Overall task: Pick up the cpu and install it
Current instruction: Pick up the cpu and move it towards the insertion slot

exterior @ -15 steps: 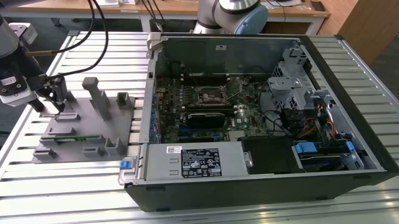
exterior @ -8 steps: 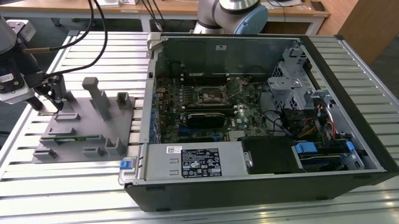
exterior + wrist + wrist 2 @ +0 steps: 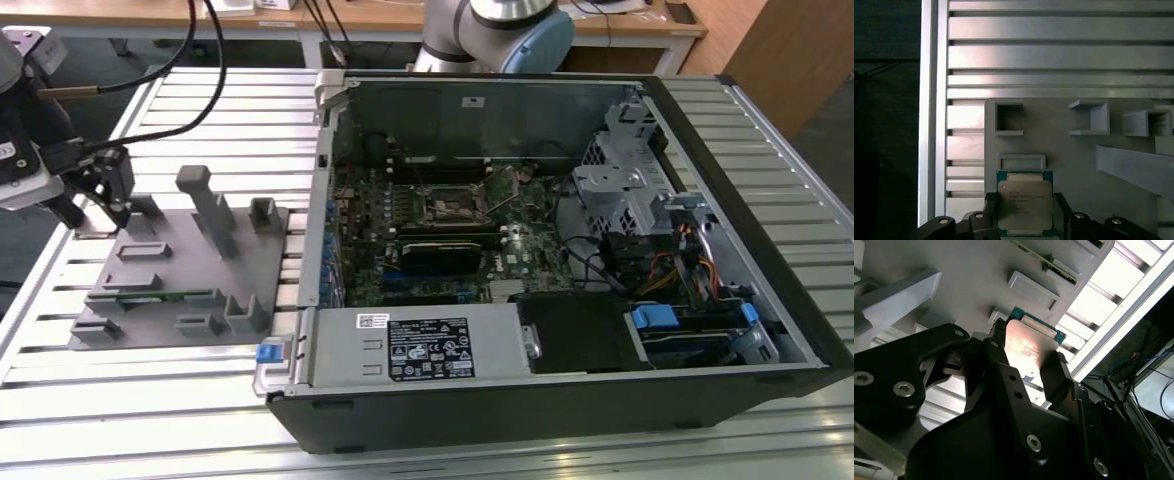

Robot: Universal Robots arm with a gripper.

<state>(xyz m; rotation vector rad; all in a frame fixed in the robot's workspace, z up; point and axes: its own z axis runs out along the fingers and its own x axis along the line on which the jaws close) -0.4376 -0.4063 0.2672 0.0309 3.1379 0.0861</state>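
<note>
First wrist view, cpu [image 3: 1025, 200] clasped by gripper [image 3: 1026, 216]

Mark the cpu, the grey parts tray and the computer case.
cpu [image 3: 1025, 200]: first wrist view, middle of its shiny metal top.
grey parts tray [image 3: 263, 265]: exterior view, a bare flat part of its base.
computer case [image 3: 534, 410]: exterior view, its black outer wall.

Bright, even light; in the second wrist view we see the table [image 3: 1114, 270] blown white, the cpu [image 3: 1026, 347] glaring warm, possibly overhead-lit.
</note>
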